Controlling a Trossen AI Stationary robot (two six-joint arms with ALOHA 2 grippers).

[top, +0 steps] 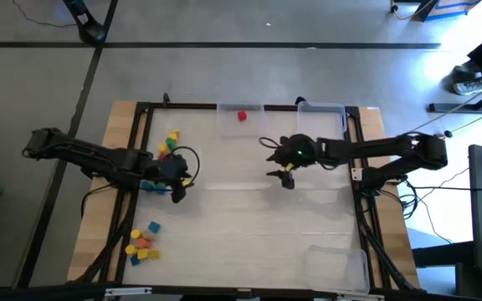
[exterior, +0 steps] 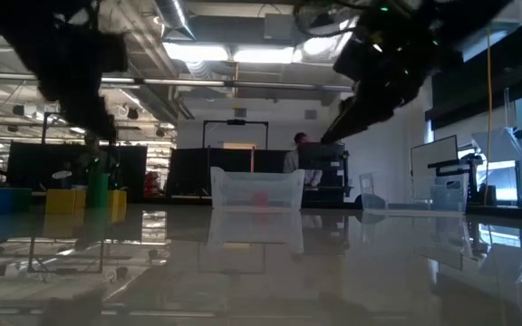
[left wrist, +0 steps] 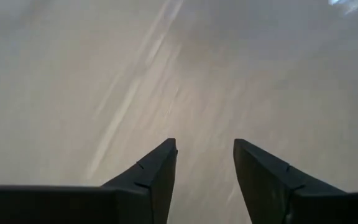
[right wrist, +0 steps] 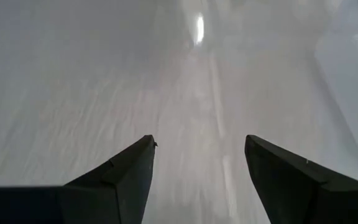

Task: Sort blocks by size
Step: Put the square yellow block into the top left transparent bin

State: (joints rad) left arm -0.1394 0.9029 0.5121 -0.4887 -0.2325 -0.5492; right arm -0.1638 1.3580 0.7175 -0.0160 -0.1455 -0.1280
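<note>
On the table, left to right, all places given relative to the centre tray (top: 228, 109) at the far edge:

Far block group: a loose cluster of blocks (top: 170, 144) lies left of the centre tray and a little nearer, unsorted.

Near block group: a second cluster (top: 143, 242) lies well left of the tray, close to the near edge, unsorted.

Left hand (top: 178, 191): left of the tray, between the two clusters; fingers (left wrist: 154, 174) spread, nothing between them, bare table beyond.

Red block (top: 242, 115): inside the centre tray, the only block seen in any tray.

Right hand (top: 288, 178): right of the tray and nearer; fingers (right wrist: 123, 174) spread wide, nothing held.

Second far tray (top: 323, 108): just right of the centre tray; no block visible in it.

Near tray (top: 339, 266): well right of the centre tray, at the near edge; no block visible in it.

Progress: judged early; one block placed, the two clusters remain.

View differences: the high view alone shows both clusters and all three trays. The low view shows the tray (exterior: 256, 188) side-on with the red block as a blur, and yellow and green blocks (exterior: 89, 197) at the left. The wrist views alone confirm that both hands carry nothing.
</note>
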